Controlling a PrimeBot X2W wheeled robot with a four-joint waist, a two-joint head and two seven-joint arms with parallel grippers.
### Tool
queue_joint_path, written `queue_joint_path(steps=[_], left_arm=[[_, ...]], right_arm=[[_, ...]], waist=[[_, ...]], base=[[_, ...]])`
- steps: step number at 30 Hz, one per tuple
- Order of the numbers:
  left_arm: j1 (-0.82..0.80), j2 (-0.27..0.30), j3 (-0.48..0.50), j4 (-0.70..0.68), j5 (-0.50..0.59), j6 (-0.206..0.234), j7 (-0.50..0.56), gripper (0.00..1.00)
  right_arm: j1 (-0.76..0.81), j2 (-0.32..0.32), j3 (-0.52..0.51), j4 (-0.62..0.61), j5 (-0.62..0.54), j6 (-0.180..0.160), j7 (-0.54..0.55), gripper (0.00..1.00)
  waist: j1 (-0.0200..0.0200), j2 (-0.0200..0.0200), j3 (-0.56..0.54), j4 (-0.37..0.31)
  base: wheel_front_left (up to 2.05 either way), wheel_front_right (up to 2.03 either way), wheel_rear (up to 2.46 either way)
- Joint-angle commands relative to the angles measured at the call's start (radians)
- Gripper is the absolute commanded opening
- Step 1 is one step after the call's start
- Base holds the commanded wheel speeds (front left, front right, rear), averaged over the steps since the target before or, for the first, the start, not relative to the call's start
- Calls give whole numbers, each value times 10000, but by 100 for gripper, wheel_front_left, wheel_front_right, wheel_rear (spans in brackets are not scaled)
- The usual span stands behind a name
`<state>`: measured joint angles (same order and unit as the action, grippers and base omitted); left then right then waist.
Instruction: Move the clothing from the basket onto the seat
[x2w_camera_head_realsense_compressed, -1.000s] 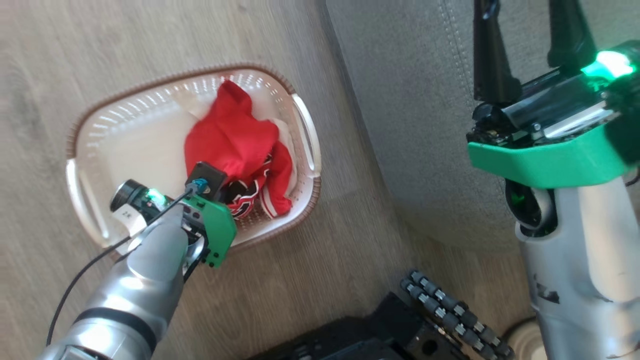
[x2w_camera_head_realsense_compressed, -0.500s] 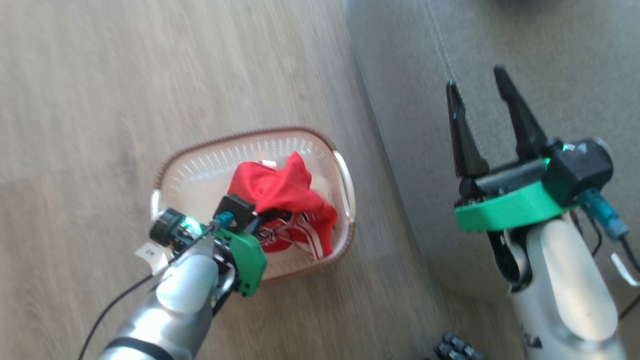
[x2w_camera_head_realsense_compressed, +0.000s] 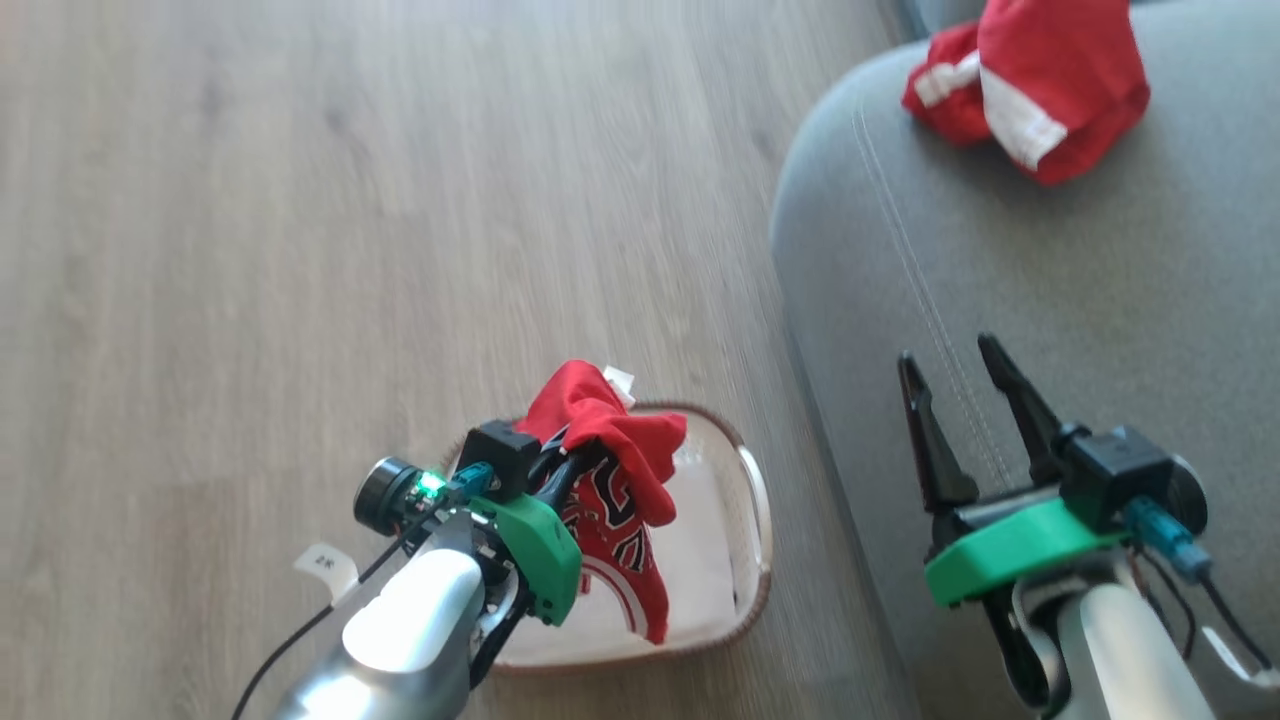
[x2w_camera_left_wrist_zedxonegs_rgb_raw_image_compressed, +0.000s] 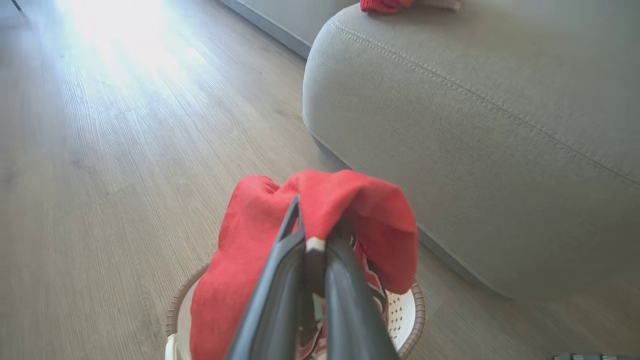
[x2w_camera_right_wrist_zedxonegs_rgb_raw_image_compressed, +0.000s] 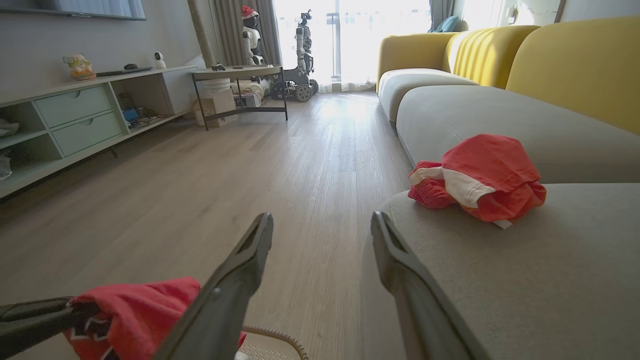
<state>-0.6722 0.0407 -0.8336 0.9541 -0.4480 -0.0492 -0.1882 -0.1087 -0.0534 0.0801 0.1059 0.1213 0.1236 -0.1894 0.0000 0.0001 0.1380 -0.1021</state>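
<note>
My left gripper (x2w_camera_head_realsense_compressed: 578, 452) is shut on a red jersey (x2w_camera_head_realsense_compressed: 620, 500) with black-and-white lettering, which it holds up over the basket (x2w_camera_head_realsense_compressed: 757, 500). The cloth drapes over both fingertips (x2w_camera_left_wrist_zedxonegs_rgb_raw_image_compressed: 300, 220) and hangs down inside the brown rim (x2w_camera_left_wrist_zedxonegs_rgb_raw_image_compressed: 418, 310). A second red garment with white trim (x2w_camera_head_realsense_compressed: 1030, 80) lies bunched on the grey seat (x2w_camera_head_realsense_compressed: 1100, 280), at its far end. My right gripper (x2w_camera_head_realsense_compressed: 945, 352) stands open and empty above the seat's near edge. In the right wrist view the gripper (x2w_camera_right_wrist_zedxonegs_rgb_raw_image_compressed: 321, 217) has the jersey (x2w_camera_right_wrist_zedxonegs_rgb_raw_image_compressed: 130, 310) at lower left and the second garment (x2w_camera_right_wrist_zedxonegs_rgb_raw_image_compressed: 480, 175) ahead on the right.
Wood floor (x2w_camera_head_realsense_compressed: 350, 200) spreads to the left of the seat. Yellow sofa backs (x2w_camera_right_wrist_zedxonegs_rgb_raw_image_compressed: 575, 65) rise behind the grey cushions. A low cabinet (x2w_camera_right_wrist_zedxonegs_rgb_raw_image_compressed: 75, 120) lines the far left wall, with a small table (x2w_camera_right_wrist_zedxonegs_rgb_raw_image_compressed: 240, 75) and other robots (x2w_camera_right_wrist_zedxonegs_rgb_raw_image_compressed: 305, 50) near the window.
The head camera has swung, so the whole picture has shifted. My left gripper has lifted the red jersey up from the basket's bottom; it now hangs above the rim. The right gripper has stayed open.
</note>
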Motion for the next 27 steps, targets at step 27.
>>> queue_joint_path(steps=[27], left_arm=[[-1063,866,680,-3702,-612,940,683,0]], right_arm=[[1148,32,466,-210,139,71,511,100]], waist=[[0,-1,-2116,716]], base=[[0,0,0]])
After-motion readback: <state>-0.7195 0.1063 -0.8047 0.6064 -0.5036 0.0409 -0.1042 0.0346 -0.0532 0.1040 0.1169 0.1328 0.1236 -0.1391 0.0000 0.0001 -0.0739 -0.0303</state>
